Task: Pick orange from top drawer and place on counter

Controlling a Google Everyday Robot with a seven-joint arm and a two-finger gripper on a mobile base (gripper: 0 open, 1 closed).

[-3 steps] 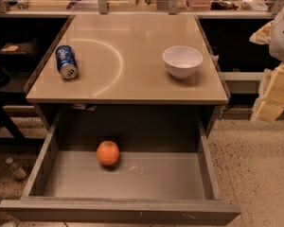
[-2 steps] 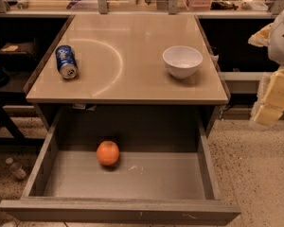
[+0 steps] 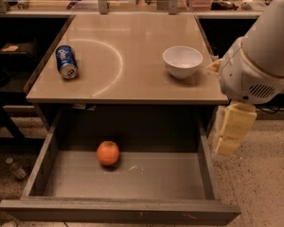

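Observation:
The orange (image 3: 108, 152) lies on the grey floor of the open top drawer (image 3: 132, 176), left of its middle. The drawer is pulled out below the beige counter (image 3: 132, 46), which carries a curved white arc mark. My gripper (image 3: 231, 130) hangs from the white arm (image 3: 262, 56) at the right, just outside the drawer's right wall and above floor level. It is well to the right of the orange and holds nothing that I can see.
A blue soda can (image 3: 66, 61) lies on its side at the counter's left. A white bowl (image 3: 182, 61) stands at the counter's right, close to the arm. A small bottle (image 3: 15, 168) lies on the speckled floor at the left. Cluttered shelves run behind the counter.
The arm and gripper have moved left, further into view and closer to the drawer's right wall. The orange, can and bowl have not moved.

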